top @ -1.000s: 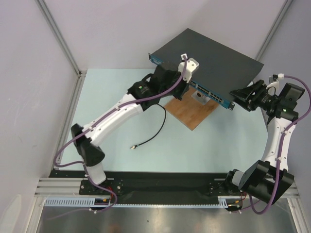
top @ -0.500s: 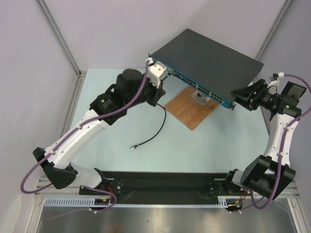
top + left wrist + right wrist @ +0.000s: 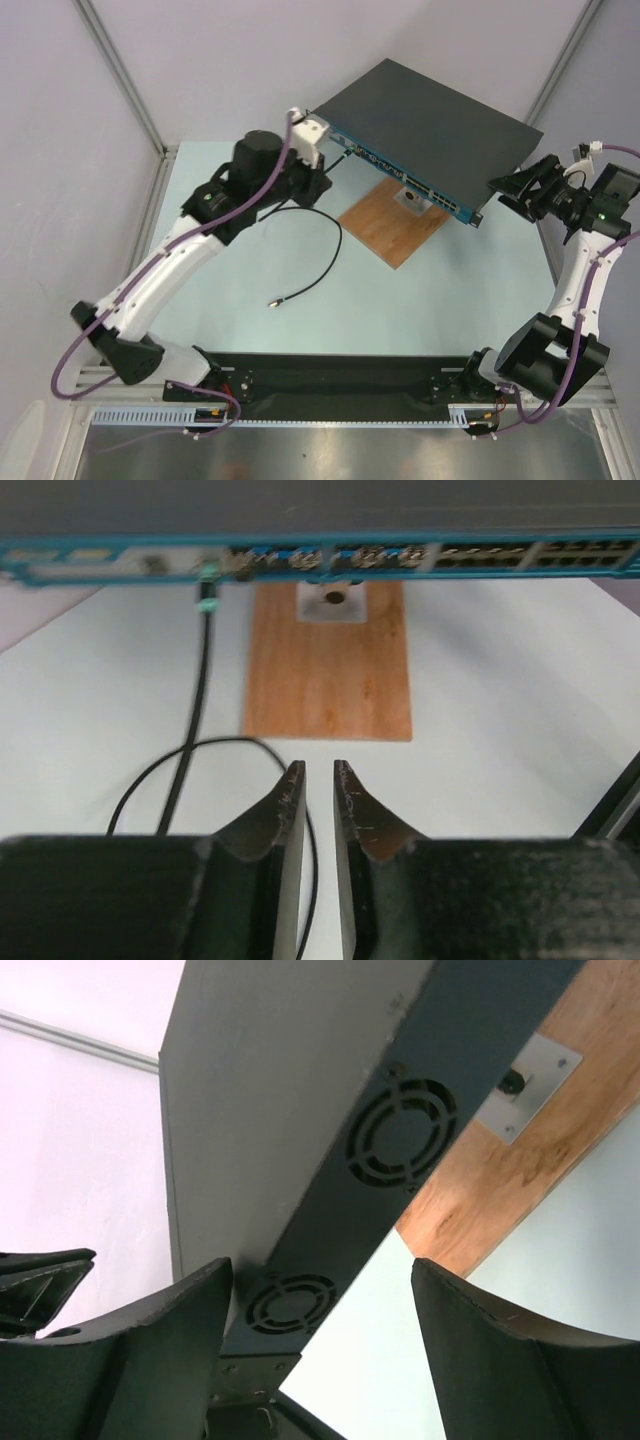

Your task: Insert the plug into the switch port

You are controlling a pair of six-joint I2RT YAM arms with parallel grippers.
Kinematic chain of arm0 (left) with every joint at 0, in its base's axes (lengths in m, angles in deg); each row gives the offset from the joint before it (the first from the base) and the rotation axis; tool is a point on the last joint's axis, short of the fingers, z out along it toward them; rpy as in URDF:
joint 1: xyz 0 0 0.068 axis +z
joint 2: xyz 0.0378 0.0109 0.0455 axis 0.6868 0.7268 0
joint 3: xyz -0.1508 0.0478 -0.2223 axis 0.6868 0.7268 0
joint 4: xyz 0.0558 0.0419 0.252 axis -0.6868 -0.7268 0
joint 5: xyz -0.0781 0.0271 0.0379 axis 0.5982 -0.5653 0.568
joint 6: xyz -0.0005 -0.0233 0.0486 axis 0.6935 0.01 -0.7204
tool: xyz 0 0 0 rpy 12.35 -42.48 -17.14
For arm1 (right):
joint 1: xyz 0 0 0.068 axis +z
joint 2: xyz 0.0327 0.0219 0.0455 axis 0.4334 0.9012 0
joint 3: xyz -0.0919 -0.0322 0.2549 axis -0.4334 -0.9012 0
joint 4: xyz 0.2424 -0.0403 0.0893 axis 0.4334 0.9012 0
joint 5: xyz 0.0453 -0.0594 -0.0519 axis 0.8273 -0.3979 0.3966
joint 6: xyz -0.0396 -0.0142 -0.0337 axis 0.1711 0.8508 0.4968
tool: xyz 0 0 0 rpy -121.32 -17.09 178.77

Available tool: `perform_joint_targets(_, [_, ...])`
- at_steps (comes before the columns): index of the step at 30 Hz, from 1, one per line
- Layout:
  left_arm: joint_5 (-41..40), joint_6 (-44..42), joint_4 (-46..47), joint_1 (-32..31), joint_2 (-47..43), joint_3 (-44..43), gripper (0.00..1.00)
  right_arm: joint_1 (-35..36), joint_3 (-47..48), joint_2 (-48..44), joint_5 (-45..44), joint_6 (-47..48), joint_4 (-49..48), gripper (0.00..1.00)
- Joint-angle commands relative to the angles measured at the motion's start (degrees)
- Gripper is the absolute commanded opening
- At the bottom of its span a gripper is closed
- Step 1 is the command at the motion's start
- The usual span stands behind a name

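Note:
The switch [image 3: 430, 110], a flat black box with a blue port face [image 3: 480, 558], lies at the back, well above a wooden board. A green-tipped plug [image 3: 207, 580] sits in a port near the face's left end, and its black cable [image 3: 335, 240] hangs down and loops over the table. My left gripper [image 3: 322, 183] is a short way back from the face. It [image 3: 319, 770] has only a narrow gap between its jaws and holds nothing. My right gripper [image 3: 505, 185] is wide open beside the switch's fan side [image 3: 400, 1130], with nothing in it [image 3: 320, 1265].
The brown wooden board [image 3: 390, 225] lies under the switch's front, with a small metal plate and socket [image 3: 334, 598] on it. The cable's free end [image 3: 272, 302] lies mid-table. Frame posts and walls stand close on the left and right.
My left gripper has moved left along the switch face and then drawn back from it, leaving the plug in the port. My right gripper has pulled slightly away from the switch's side.

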Motion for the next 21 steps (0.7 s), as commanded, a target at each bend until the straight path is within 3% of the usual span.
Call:
perform_joint_targets(1, [0.5,-0.73,0.35,-4.89,7.9,-7.8,0.2,0.76,-1.22,-0.34,-0.46,-0.59,-2.34,0.78])
perform_joint_targets(8, [0.41,-0.03,-4.05,-9.73,24.61,-25.31,0.04,2.08,-2.63,-0.61,0.33,-2.25,-3.92,0.8])
perform_joint_targets(14, [-0.91,0.15,-6.08,-10.52,32.1,-34.64,0.0,3.31,-5.71,-1.05,2.7,-7.79,-8.58,0.43])
perform_joint_targets(21, [-2.23,0.06,-5.29,-10.61,34.48,-36.4,0.0,3.92,-6.24,-0.87,3.76,-8.41,-9.55,0.13])
